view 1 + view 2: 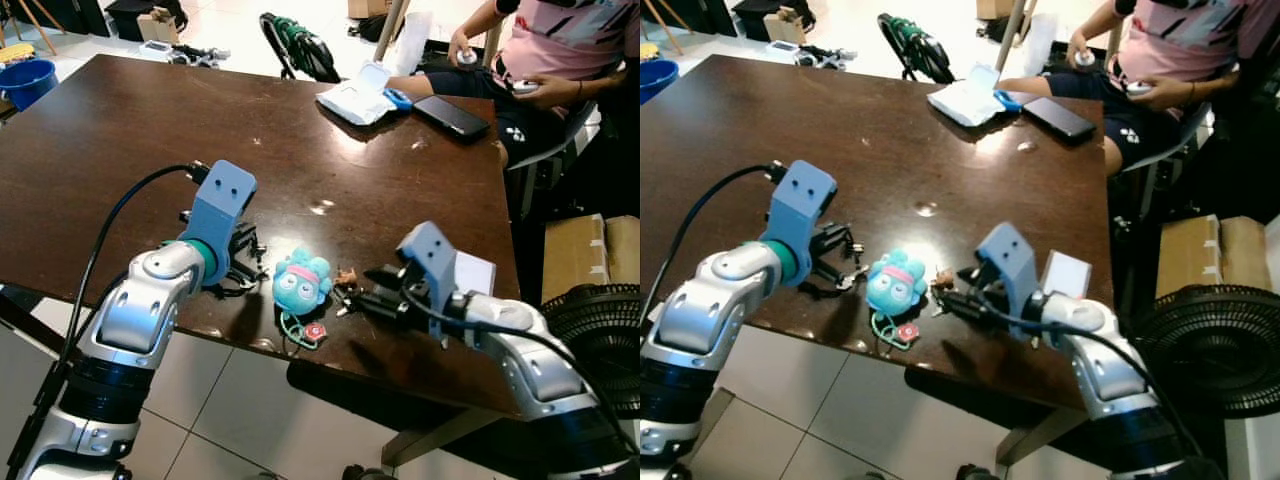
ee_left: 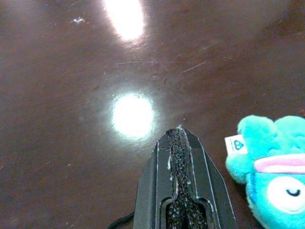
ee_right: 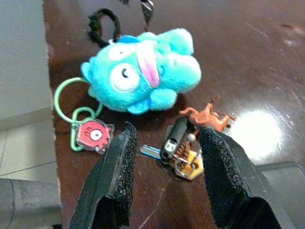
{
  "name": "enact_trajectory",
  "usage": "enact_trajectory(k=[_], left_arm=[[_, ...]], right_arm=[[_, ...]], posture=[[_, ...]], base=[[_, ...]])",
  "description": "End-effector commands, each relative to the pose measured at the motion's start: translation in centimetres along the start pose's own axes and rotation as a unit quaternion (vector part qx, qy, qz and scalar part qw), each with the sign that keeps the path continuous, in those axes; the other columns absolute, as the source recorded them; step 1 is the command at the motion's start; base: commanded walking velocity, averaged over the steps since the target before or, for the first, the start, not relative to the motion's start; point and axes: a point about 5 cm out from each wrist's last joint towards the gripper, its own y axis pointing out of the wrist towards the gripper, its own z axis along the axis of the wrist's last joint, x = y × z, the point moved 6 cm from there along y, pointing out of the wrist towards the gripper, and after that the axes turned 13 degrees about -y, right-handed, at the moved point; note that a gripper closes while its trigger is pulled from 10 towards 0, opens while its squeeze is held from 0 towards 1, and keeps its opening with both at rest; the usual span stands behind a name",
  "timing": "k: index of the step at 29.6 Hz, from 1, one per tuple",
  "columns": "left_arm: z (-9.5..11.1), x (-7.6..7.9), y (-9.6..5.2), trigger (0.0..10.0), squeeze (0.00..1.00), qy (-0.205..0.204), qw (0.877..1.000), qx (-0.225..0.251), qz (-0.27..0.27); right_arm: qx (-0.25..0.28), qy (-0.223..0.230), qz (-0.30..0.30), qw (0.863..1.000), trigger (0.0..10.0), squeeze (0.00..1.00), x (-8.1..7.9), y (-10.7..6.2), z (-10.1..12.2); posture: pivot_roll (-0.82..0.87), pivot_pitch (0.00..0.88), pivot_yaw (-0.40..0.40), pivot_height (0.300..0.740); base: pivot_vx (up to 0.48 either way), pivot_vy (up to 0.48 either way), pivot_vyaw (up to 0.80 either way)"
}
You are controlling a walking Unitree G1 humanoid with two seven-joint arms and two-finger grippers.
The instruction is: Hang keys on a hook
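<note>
A bunch of keys point(image 3: 177, 149) with a black fob and a small orange figure lies on the dark wooden table point(image 1: 150, 130), near its front edge. Beside it are a teal plush toy point(image 1: 300, 282), a green ring point(image 3: 65, 93) and a red tag point(image 3: 93, 135). My right gripper point(image 3: 167, 132) is open just above the table, one finger on each side of the keys. It comes at them from the right point(image 1: 352, 298). My left gripper point(image 2: 178, 132) is shut and holds nothing. Its tip is held well above the table just left of the plush point(image 1: 248, 262).
A seated person in a pink shirt point(image 1: 560, 40) holds controllers at the far right corner. A black phone point(image 1: 452, 115) and a white case point(image 1: 360, 98) lie near them. A blue bucket point(image 1: 25, 80) stands far left. A fan point(image 1: 600, 350) and a cardboard box point(image 1: 585, 250) are right of the table.
</note>
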Motion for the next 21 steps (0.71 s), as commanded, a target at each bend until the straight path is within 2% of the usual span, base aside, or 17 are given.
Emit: enact_trajectory(k=[1, 6, 11, 14, 21], left_arm=[[-0.5, -0.1, -0.3, 10.0, 0.0, -0.001, 1.0, -0.007, 0.003], [-0.5, -0.1, -0.2, 10.0, 0.0, -0.002, 1.0, -0.007, 0.005], [-0.3, -0.2, -0.2, 10.0, 0.0, -0.003, 1.0, -0.005, 0.008], [-0.4, -0.3, -0.3, 10.0, 0.0, -0.003, 1.0, -0.006, 0.011], [-0.3, -0.3, -0.4, 10.0, 0.0, -0.005, 1.0, -0.006, 0.013]], right_arm=[[-0.015, -0.003, 0.007, 1.0, 10.0, 0.0, -0.5, -0.3, -0.8], [-0.011, 0.005, 0.002, 1.0, 10.0, 0.0, -0.4, -0.1, -0.5], [-0.008, 0.013, -0.028, 0.999, 10.0, 0.0, 0.4, 2.0, 0.7], [-0.009, 0.017, -0.043, 0.999, 10.0, 0.0, 1.0, 2.6, 1.1], [-0.012, 0.029, -0.032, 0.999, 10.0, 0.0, 0.7, 2.8, 1.0]], posture=[[0.06, 0.066, 0.1, 0.74], [0.06, 0.071, 0.102, 0.74], [0.07, 0.088, 0.098, 0.74], [0.07, 0.089, 0.097, 0.74], [0.08, 0.1, 0.092, 0.74]], base=[[0.0, 0.0, 0.0], [0.0, 0.0, 0.0], [0.0, 0.0, 0.0], [0.0, 0.0, 0.0], [0.0, 0.0, 0.0]])
